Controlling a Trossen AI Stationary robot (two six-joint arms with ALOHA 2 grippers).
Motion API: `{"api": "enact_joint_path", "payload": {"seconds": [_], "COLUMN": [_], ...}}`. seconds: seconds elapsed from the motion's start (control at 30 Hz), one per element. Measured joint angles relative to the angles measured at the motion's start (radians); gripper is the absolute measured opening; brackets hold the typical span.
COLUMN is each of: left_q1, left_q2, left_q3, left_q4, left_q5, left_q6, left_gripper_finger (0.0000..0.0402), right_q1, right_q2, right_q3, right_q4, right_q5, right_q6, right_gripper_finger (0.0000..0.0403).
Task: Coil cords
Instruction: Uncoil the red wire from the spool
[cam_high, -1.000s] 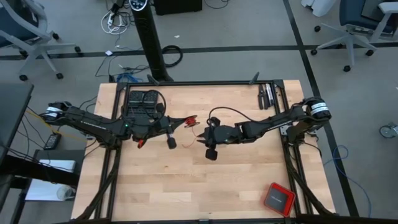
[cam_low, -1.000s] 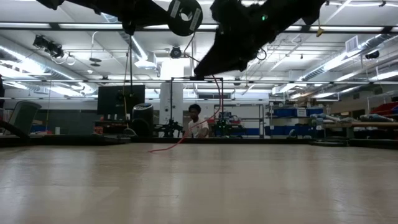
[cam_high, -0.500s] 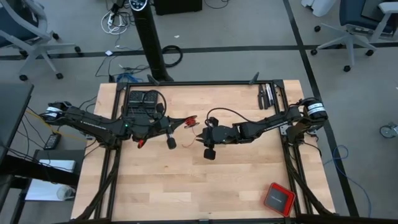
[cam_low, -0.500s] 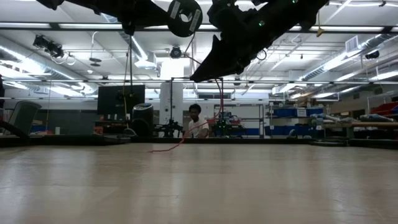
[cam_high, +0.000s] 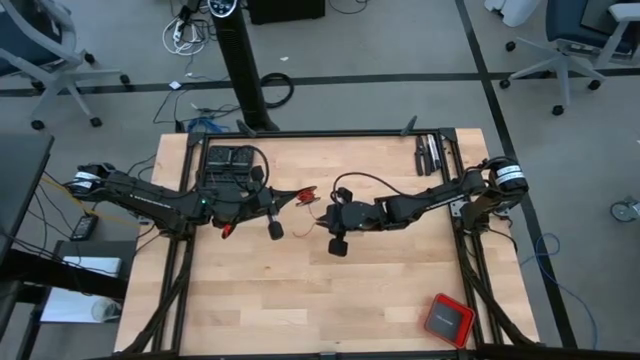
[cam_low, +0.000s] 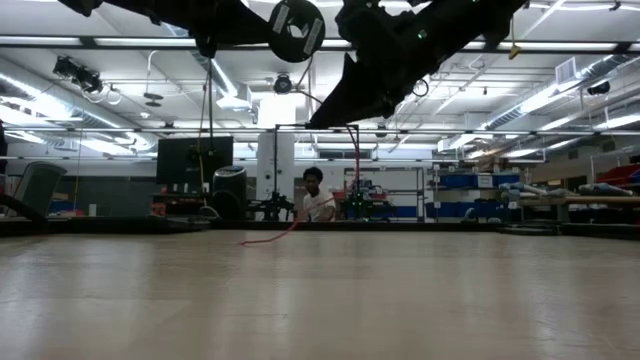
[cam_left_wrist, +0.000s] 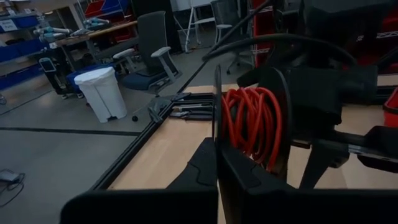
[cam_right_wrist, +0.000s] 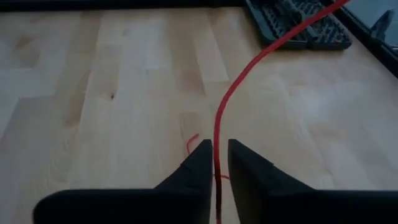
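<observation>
The cord is one thin red wire. Several turns form a small coil (cam_left_wrist: 252, 121) at the tips of my left gripper (cam_high: 297, 196), which is shut and raised over the table's middle. From there the loose cord (cam_right_wrist: 261, 53) runs to my right gripper (cam_right_wrist: 219, 155). Its fingers stand close on either side of the strand, with a slim gap left. In the low view the slack cord (cam_low: 352, 160) hangs down, and its end (cam_low: 262, 240) lies on the table. My left gripper holds the red coil (cam_left_wrist: 236, 134) at its fingertips, lifted clear of the table with the turns standing upright. The fingers come in about level from the table's left. The turns are wound on a small black spool, not round the fingers. My right gripper slants down from the table's right with the strand (cam_right_wrist: 217, 146) between its fingers, running along them. Whether a finger touches the strand, I cannot tell.
A black case (cam_high: 230, 160) lies at the table's far left and dark tools (cam_high: 430, 152) at the far right. A red square box (cam_high: 447, 318) sits near the front right corner. A person (cam_low: 318, 195) sits in the room beyond the table.
</observation>
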Motion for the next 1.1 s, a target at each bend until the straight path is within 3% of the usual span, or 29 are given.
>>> {"api": "enact_joint_path", "payload": {"seconds": [0.4, 0.57, 0.73, 1.1], "left_q1": [0.0, 0.0, 0.0, 0.0], "left_q2": [0.0, 0.0, 0.0, 0.0], "left_q3": [0.0, 0.0, 0.0, 0.0], "left_q4": [-0.002, -0.005, -0.006, -0.012], "left_q5": [0.0, 0.0, 0.0, 0.0], "left_q6": [0.0, 0.0, 0.0, 0.0], "left_gripper_finger": [0.0001, 0.0001, 0.0001, 0.0001], "right_q1": [0.0, 0.0, -0.001, -0.001], "right_q2": [-0.027, -0.027, -0.027, -0.067], "right_q3": [0.0, 0.0, 0.0, 0.0], "right_q4": [-0.016, -0.022, -0.031, -0.147], "right_q5": [0.012, 0.013, 0.014, 0.083], "right_q6": [0.007, 0.006, -0.001, 0.021], "right_gripper_finger": [0.0063, 0.0051, 0.0008, 0.0002]}}
